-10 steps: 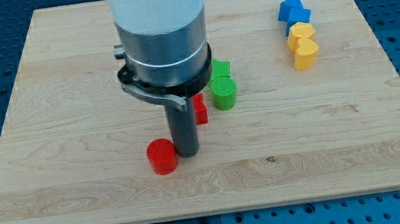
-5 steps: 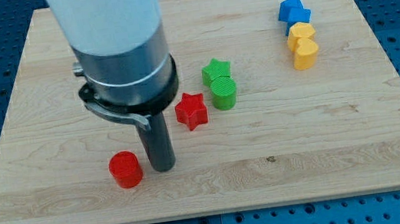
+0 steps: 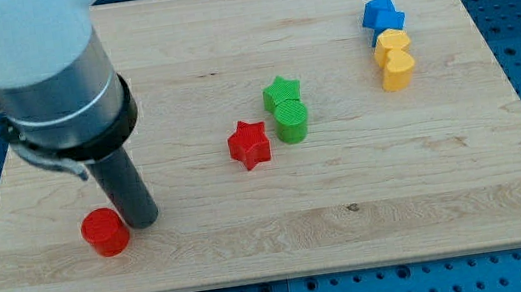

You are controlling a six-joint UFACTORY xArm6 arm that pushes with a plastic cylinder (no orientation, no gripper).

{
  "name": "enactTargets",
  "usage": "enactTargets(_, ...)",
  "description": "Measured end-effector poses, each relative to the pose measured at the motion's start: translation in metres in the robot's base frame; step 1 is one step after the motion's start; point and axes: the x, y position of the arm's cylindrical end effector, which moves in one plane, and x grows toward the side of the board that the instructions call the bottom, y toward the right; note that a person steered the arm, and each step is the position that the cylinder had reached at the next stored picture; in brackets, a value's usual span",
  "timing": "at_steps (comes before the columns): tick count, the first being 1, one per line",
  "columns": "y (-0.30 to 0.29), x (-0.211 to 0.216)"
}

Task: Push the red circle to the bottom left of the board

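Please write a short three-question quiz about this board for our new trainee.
1. True or false: my tip is at the view's right of the red circle.
2. Which block lies nearest the red star? A) blue block B) green circle C) yellow heart
3. Fill in: the green star sits just toward the view's ___ from the green circle.

Key: 1 true; 2 B; 3 top.

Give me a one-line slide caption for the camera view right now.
My tip presses the red circle's right side, near the wooden board's bottom-left corner.
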Motion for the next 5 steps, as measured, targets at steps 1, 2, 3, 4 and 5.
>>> enactTargets(1,-0.013,-0.014)
enactTargets(2,-0.026,-0.007)
enactTargets(3,-0.011,-0.005)
enactTargets(4,0.023,0.012)
enactTargets(5,0.012,0.025)
